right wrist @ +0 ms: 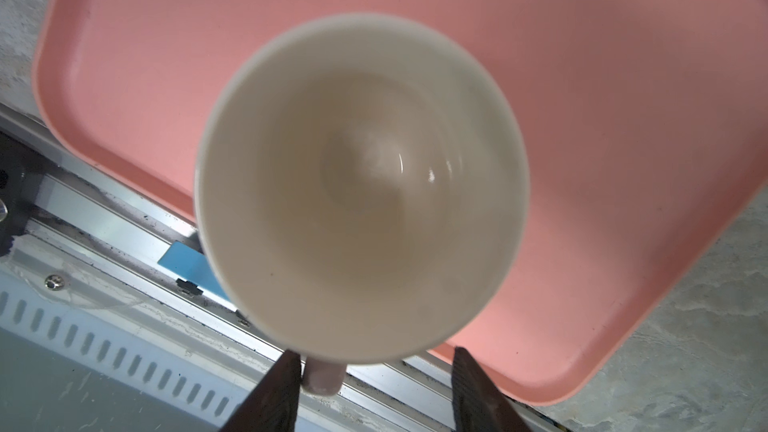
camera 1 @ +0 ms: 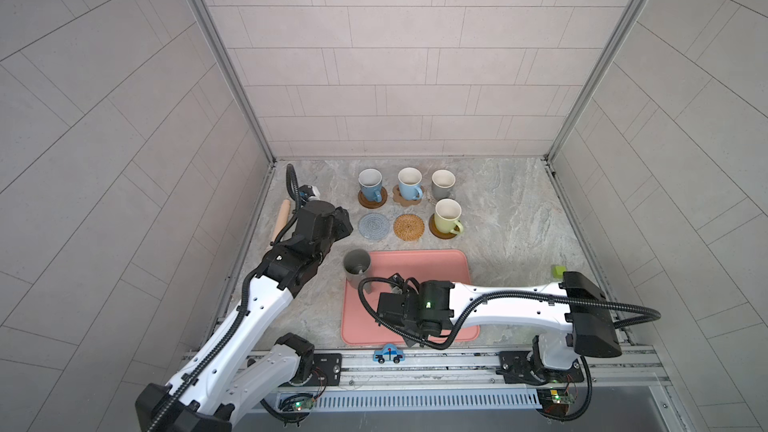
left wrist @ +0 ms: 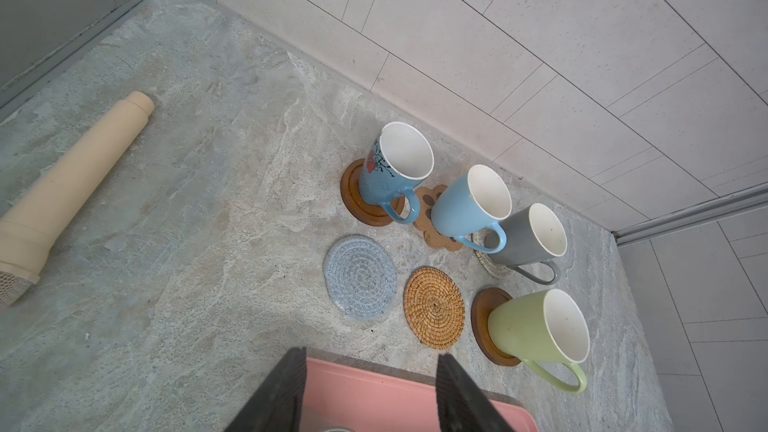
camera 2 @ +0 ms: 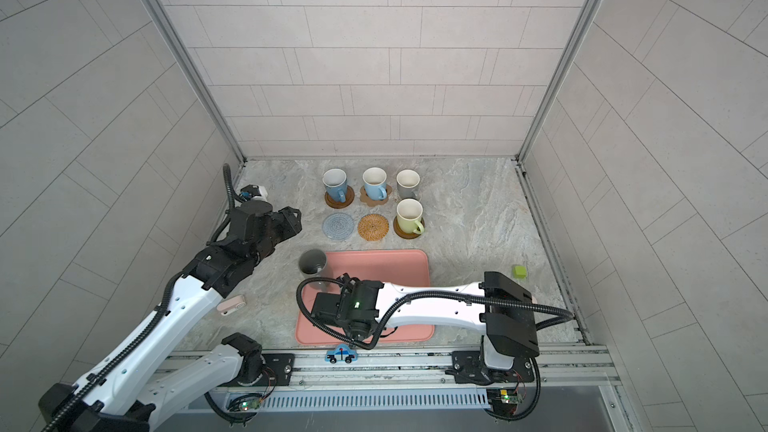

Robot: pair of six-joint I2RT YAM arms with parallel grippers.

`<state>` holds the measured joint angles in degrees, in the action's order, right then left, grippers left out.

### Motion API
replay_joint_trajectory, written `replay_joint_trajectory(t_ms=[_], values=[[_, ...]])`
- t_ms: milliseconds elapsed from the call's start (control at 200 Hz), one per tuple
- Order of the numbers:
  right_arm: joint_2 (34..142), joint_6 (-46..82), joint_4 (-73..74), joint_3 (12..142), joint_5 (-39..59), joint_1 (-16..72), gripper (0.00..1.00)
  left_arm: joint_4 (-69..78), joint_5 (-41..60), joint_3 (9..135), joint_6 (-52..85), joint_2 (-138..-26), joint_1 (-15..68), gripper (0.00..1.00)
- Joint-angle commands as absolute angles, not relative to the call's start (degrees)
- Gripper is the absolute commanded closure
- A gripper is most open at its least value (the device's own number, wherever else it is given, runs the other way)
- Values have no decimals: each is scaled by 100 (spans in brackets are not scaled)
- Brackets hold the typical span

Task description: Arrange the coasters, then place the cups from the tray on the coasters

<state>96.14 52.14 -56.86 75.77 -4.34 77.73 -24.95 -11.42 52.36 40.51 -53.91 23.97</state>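
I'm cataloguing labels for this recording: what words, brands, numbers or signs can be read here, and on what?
No text can be read in any view.
The flowered blue cup carries a red flower drawing, no lettering.
The paw-print coaster shows paw marks only.
The toy car has a red mark too small to read.

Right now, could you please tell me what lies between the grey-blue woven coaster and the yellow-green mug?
The golden rattan coaster, bare, lies between the grey-blue woven coaster and the yellow-green mug, in both top views.
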Motion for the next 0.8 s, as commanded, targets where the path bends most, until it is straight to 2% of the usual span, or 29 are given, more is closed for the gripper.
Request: replay_joint_trajectory(t_ms=[0, 510, 796], values=[[9712, 5414, -6066, 7575, -838, 7800, 40, -2558, -1261, 5238, 4127, -5282, 2368, 43], [9828, 5124, -5752, 7537, -749, 7792, 44, -2597, -1310, 5198, 4122, -5266, 2366, 43], [10084, 4887, -5518, 7603, -580, 7796, 52, -2619, -1323, 5278, 4063, -5291, 2368, 43]])
